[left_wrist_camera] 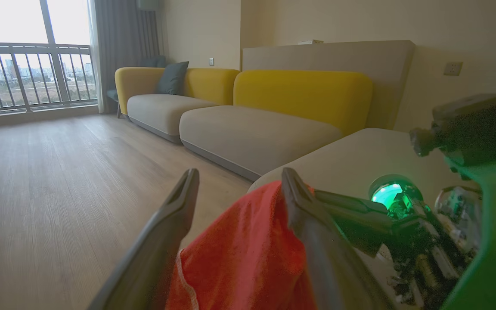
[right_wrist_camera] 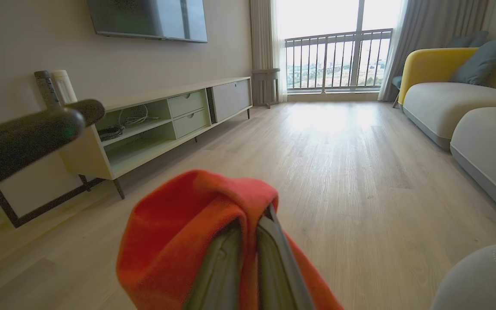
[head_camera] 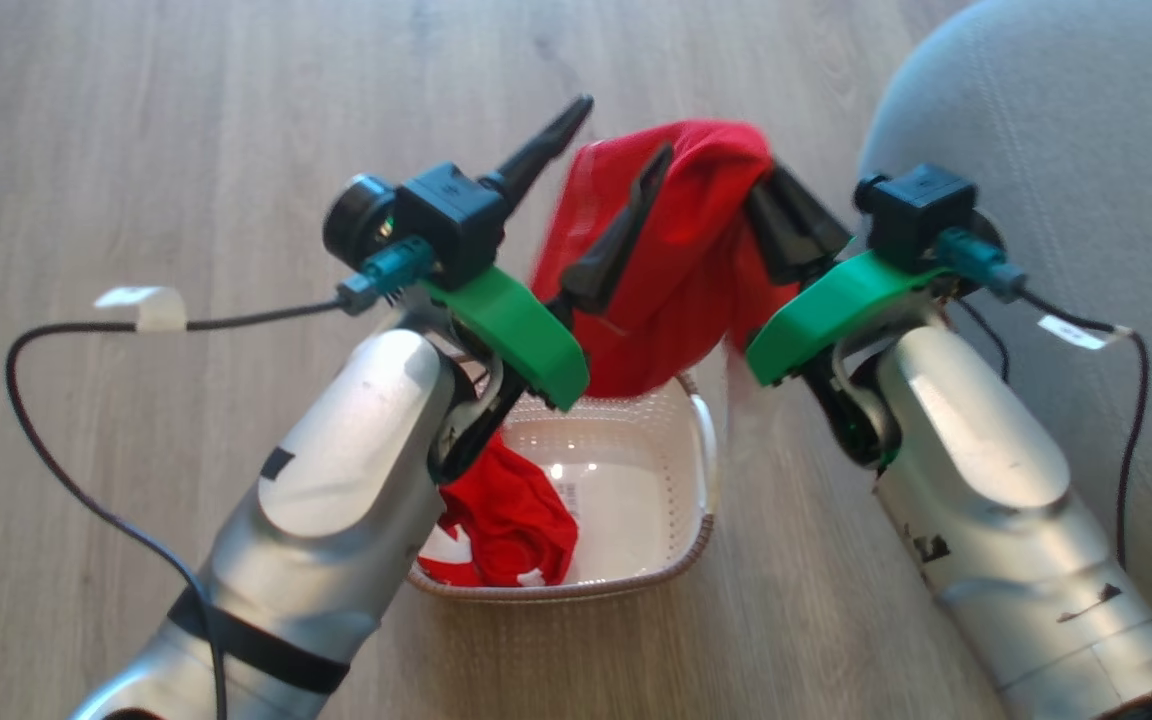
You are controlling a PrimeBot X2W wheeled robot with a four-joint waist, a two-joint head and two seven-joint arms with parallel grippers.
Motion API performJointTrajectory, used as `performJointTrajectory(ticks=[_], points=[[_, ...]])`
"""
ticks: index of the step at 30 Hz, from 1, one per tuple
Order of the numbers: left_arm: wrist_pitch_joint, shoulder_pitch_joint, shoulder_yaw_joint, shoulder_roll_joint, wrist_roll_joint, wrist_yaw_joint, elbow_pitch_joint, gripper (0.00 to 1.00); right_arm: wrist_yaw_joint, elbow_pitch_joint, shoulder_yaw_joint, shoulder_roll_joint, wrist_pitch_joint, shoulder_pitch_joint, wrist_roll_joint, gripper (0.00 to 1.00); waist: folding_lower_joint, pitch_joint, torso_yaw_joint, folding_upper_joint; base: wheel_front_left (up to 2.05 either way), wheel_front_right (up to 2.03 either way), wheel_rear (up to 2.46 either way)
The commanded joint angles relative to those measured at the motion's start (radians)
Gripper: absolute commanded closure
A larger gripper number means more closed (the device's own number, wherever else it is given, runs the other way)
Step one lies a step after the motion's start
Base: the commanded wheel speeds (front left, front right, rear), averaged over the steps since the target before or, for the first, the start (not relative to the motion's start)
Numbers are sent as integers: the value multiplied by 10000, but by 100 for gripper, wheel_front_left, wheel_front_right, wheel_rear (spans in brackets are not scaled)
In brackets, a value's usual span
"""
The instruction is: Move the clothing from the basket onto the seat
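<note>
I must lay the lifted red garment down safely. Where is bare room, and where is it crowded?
The grey seat beside the right gripper shows bare fabric. The wooden floor beyond the left gripper is bare too. It is crowded above the basket: both grippers meet at the hanging red garment, and a second red garment lies in its near left corner.

Head view steeply down over the basket [head_camera: 626,430], both wrist views level, close behind the clothing [right_wrist_camera: 166,224], sharing the sofa [left_wrist_camera: 248,129]

A soft red fabric garment [head_camera: 676,290] hangs above the cream perforated plastic basket [head_camera: 636,425]. A second red garment [head_camera: 511,520] lies crumpled inside. The grey upholstered seat [head_camera: 1056,110] stands near.
</note>
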Motion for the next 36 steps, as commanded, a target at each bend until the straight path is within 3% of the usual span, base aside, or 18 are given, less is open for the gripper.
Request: performJointTrajectory(ticks=[1, 19, 29, 36], points=[[-51, -199, 176, 151, 79, -6, -213, 0, -2, -519, -200, 202, -67, -19, -108, 100, 0, 98, -280, 0, 0, 0, 0], [-51, 302, -839, 747, -435, -14, -97, 0, -2, -1712, -1272, 202, -67, 630, -249, 100, 0, 149, -2757, 0, 0, 0, 0], [-51, 991, -594, 1090, -225, -15, -582, 0, -2, -2599, -1463, 181, -67, 1284, -240, 100, 0, 178, -4352, 0, 0, 0, 0], [-51, 1038, -692, 1153, -62, -15, -873, 0, -2, -3333, -1986, 103, -67, 1725, -411, 100, 0, 608, -4649, 0, 0, 0, 0]])
